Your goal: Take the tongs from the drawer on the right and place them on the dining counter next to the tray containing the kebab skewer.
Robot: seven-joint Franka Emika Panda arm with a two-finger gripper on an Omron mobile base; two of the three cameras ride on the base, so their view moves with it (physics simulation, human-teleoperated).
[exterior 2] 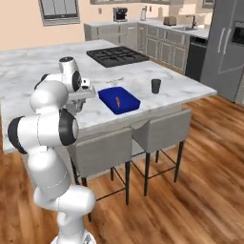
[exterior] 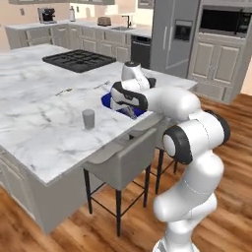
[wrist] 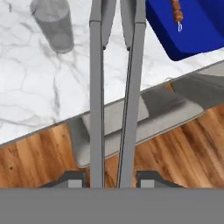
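Over the near edge of the big marble worktop [exterior 2: 43, 62] is where it's all happening right now. That slab is the dining counter, so it makes sense the arm is parked here with the stools [exterior 2: 162, 131] tucked under the overhang, since this is the drop-off spot.

The blue tray [exterior 2: 125, 106] sits close to that edge, and the little kebab skewer [exterior 2: 117, 100] lies inside it, roughly in the middle. A grey cup [exterior 2: 156, 86] stands on the marble a bit away on the tray's far side, so the free side near the arm looks like the obvious landing zone.

The tool [wrist: 111, 177] is clamped on the tongs [wrist: 114, 87], both fingers pressed against the outside of the two slim grey arms. In the hand view the tongs run long and straight away from the camera, out over the worktop edge, their far ends just beside the tray corner. Holding them lengthwise like that probably keeps them flat for setting down. They look to be above the marble, not resting on it, though I can't be sure of the gap. My guess is it's lining up the drop.
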